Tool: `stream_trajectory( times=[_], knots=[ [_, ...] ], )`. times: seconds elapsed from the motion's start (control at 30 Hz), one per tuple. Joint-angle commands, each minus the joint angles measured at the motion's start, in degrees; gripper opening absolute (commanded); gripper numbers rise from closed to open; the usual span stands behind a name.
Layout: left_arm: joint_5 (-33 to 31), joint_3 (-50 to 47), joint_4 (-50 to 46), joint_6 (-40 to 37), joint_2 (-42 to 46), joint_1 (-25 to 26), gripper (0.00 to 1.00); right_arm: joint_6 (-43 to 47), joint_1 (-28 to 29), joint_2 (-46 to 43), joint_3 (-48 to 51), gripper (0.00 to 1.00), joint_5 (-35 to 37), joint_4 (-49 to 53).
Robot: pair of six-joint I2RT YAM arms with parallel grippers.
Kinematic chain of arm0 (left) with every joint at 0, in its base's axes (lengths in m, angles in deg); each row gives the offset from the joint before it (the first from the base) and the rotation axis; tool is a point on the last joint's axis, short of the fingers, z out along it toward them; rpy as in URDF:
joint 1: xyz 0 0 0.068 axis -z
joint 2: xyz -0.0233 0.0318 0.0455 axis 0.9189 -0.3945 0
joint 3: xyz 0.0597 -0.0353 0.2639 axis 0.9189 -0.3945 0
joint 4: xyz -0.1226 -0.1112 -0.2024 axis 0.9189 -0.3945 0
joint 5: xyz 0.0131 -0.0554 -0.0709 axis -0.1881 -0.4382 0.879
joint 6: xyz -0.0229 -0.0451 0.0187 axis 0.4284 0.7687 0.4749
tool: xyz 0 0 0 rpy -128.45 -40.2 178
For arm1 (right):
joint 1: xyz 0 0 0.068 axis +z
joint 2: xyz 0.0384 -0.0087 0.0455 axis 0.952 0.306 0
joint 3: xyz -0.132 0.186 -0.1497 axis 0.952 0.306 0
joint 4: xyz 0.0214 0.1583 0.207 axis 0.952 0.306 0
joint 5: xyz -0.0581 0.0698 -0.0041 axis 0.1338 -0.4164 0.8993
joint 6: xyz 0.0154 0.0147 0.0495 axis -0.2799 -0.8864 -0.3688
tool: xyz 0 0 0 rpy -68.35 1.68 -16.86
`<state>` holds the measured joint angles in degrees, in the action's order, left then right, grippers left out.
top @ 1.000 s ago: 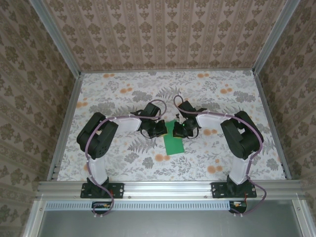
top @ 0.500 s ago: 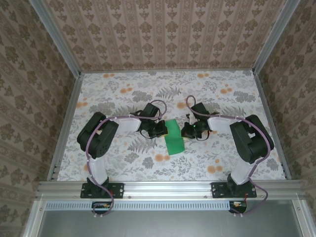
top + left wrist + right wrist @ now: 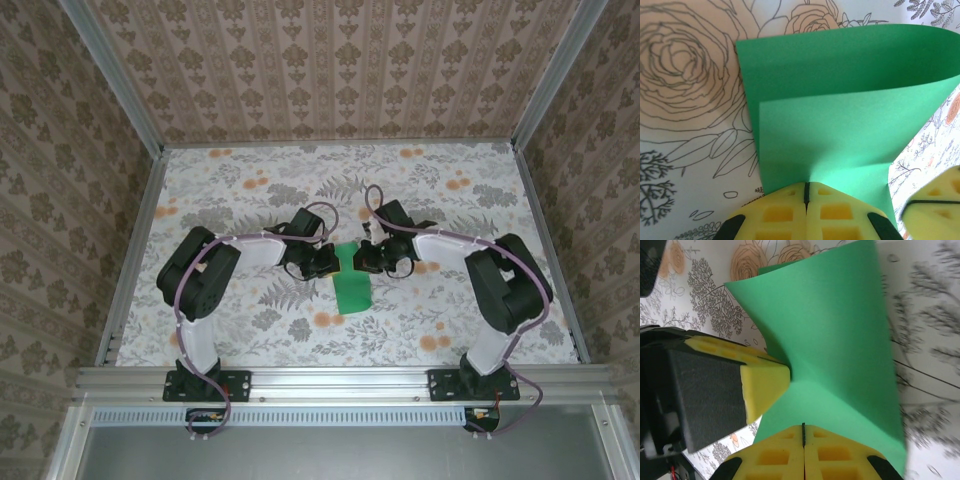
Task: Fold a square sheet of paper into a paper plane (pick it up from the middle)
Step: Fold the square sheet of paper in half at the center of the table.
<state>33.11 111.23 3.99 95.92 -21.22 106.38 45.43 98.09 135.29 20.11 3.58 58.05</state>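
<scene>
The square sheet of paper point(image 3: 352, 292), curled over on itself, sits mid-way across the counter point(image 3: 250, 190) between both arms. Left jaws are pinched on its 9 o'clock edge, right jaws shut empty near its 3 o'clock edge, yellow pads point(image 3: 785, 215) pressed together

the left arm point(image 3: 198, 272) and right arm point(image 3: 508, 282) are built alike: bulky black rounded joint housings joined by smooth white links, each rising from a black base plate point(image 3: 207, 384) bolted to a silver aluminium rail point(image 3: 330, 380). a thin lilac cable point(image 3: 318, 208) runs along the links of each arm and loops free near the wrist. the left gripper point(image 3: 806, 189) and right gripper point(image 3: 803, 429) have black bodies and bright yellow fingers point(image 3: 765, 377) moulded with a grid of square recesses, and one finger carries a flat black foam-like pad point(image 3: 705, 400).
</scene>
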Motion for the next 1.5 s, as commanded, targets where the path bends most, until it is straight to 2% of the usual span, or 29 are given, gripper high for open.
stream_trajectory(
  times=[0.0, 0.2, 0.5, 0.73, 0.93, 1.13, 1.47],
  knots=[
    [-6.21, -4.32, -14.42, -1.51, -7.10, 0.85, 0.00, -1.13, 0.54, 3.46, -2.35, 0.07, -1.62, -1.23],
    [-6.16, -4.46, -14.94, -1.72, -7.33, 0.90, 0.00, -1.48, -0.37, 6.24, -1.90, 0.06, 1.16, -2.47],
    [-6.30, -5.59, -14.85, -2.04, -6.18, 0.87, 0.00, -1.90, -7.56, 3.04, 7.10, 0.03, 0.32, -5.97],
    [-6.13, -5.18, -14.93, -2.22, -6.45, 0.86, 0.00, -2.91, -6.36, -1.89, 2.87, 0.03, -1.08, -4.93],
    [-6.04, -4.96, -14.94, -2.21, -6.87, 1.02, 0.00, -3.33, -2.39, 4.36, -2.70, 0.03, -1.24, -4.38],
    [-5.91, -5.03, -15.04, -2.09, -7.16, 1.08, 0.00, -3.53, -2.15, 9.05, -4.23, 0.03, -0.83, -5.51],
    [-5.60, -6.32, -15.06, -1.85, -7.10, 1.16, 0.00, -1.82, -8.21, 9.64, -2.23, 0.03, 2.06, -6.21]
  ],
)
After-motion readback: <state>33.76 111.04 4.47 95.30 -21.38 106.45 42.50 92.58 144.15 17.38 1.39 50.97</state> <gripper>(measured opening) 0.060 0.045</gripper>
